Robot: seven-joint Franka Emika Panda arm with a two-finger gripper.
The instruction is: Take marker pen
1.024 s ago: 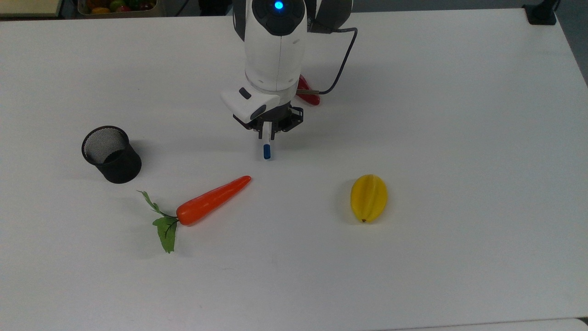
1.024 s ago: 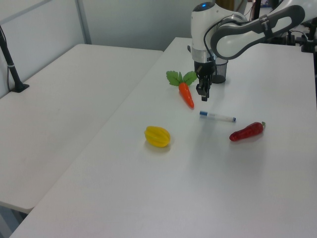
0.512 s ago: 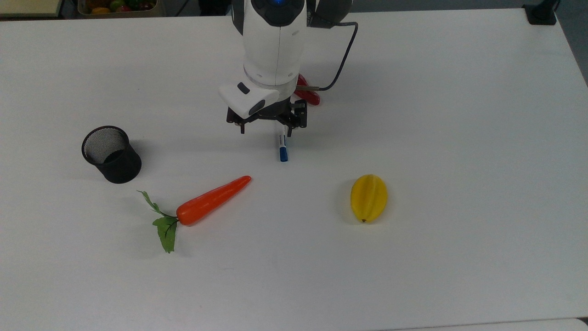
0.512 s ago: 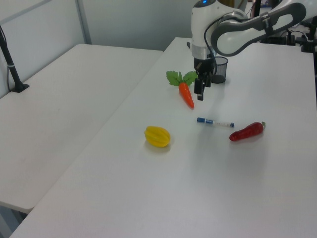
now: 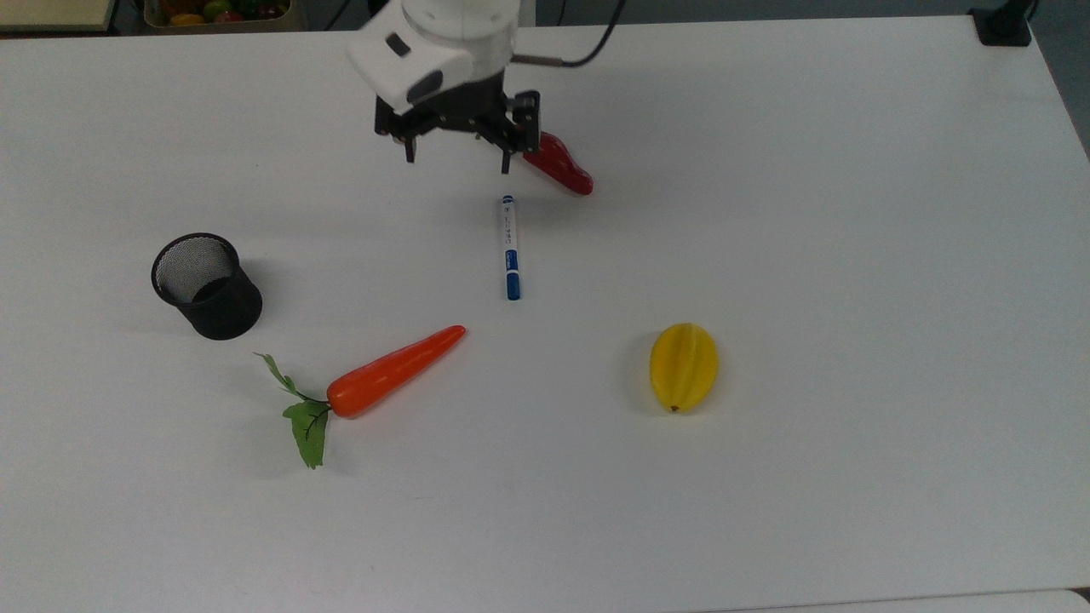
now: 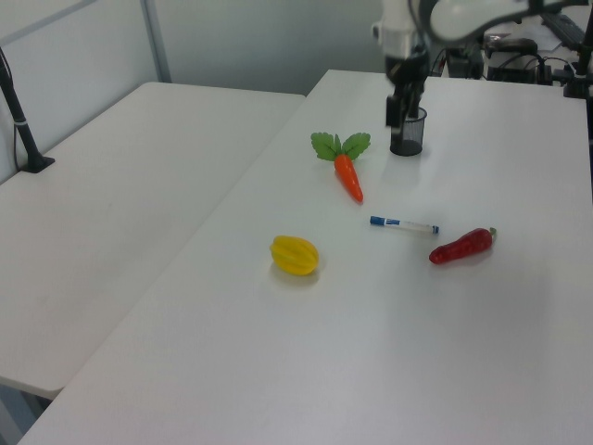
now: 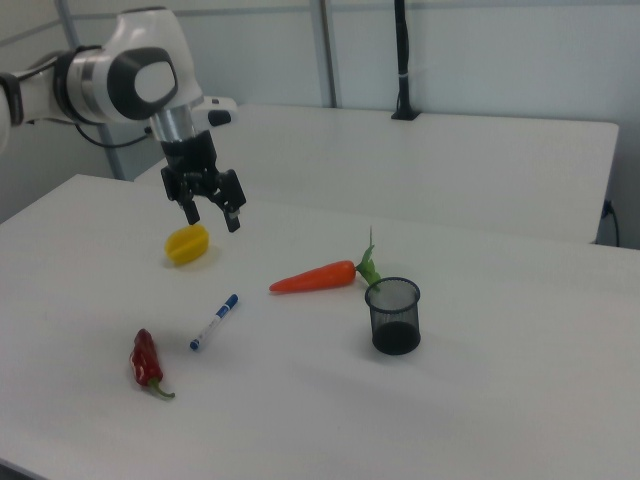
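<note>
One marker pen (image 5: 510, 247) is lying flat on the white bench (image 5: 851, 213), untouched, with its blue cap pointing toward the carrot (image 5: 398, 370) in the top view. The claw (image 5: 457, 157) is hanging in the air above the bench with its two fingers spread wide apart and gripping nothing. In the top view it is sitting above the pen's uncapped end and off toward the top view's left, clear of the pen. A red chili pepper (image 5: 559, 165) is resting near that same end of the pen, partly overlapped by the claw's right finger in the top view. A black mesh cup (image 5: 206, 286) is standing upright, well apart from the pen on the top view's left. A yellow star fruit (image 5: 684, 366) is lying well apart on the top view's right. In the right view, the pen (image 7: 215, 321) is lying between the chili pepper (image 7: 146, 361) and the carrot (image 7: 315, 277), with the claw (image 7: 213, 211) raised above the bench.
</note>
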